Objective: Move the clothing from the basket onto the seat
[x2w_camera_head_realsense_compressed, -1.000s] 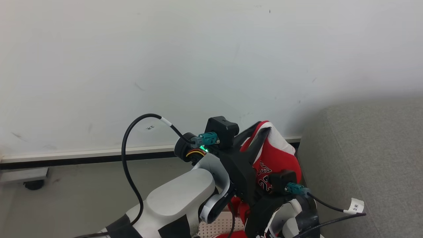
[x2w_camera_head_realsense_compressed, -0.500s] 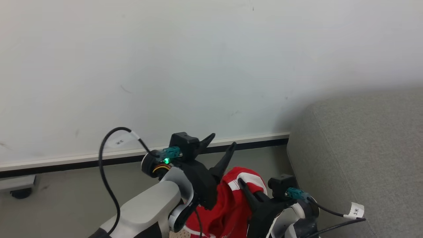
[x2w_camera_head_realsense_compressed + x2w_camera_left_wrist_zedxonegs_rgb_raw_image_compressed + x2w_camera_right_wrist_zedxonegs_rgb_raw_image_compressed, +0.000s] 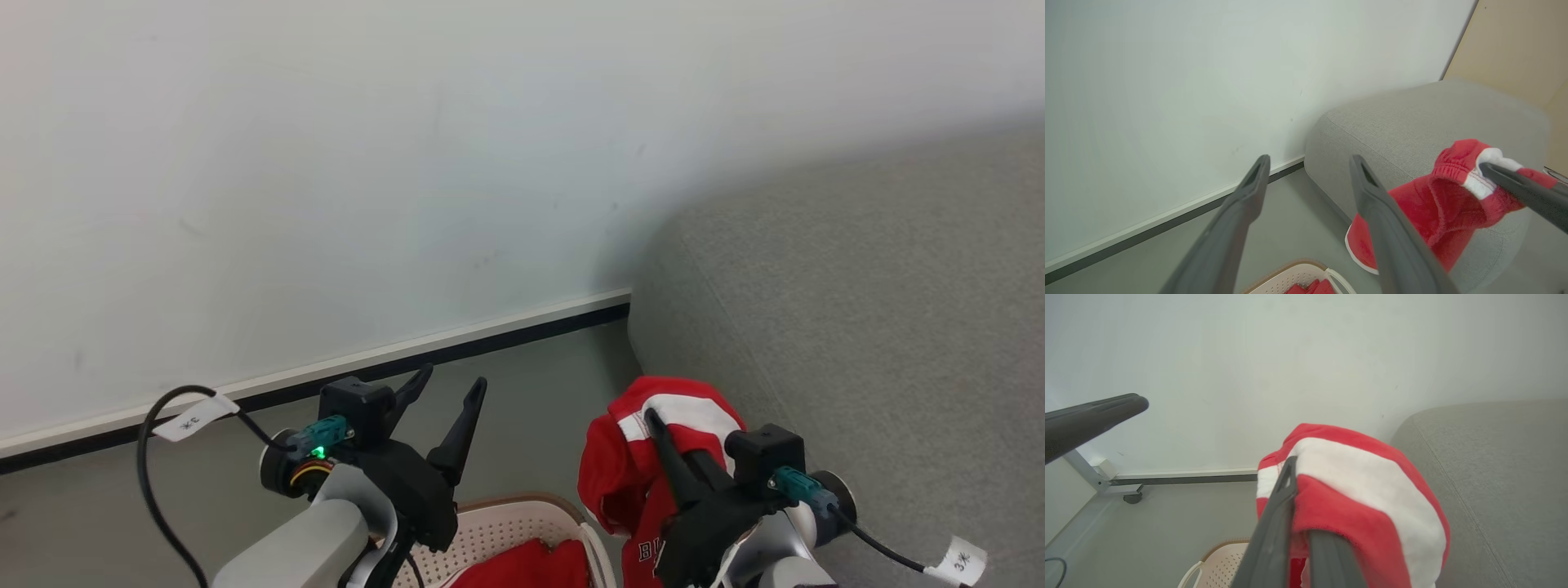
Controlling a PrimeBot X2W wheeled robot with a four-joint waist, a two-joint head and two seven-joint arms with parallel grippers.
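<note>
Clothing (image 3: 608, 478) atop right pincer (image 3: 651, 418) tips, beside seat (image 3: 857, 310).

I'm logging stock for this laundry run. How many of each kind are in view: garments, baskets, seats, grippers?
Red garments: 2, the held garment and a red heap in the basket, counted as one
Baskets: 1
Seats: 1, the grey seat
Grippers: 2, the right gripper clamped on the held garment and the left gripper with jaws apart
Total: 6

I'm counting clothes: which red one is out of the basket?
The white-striped garment clamped in the right end effector; the other garment lies in the basket.
</note>
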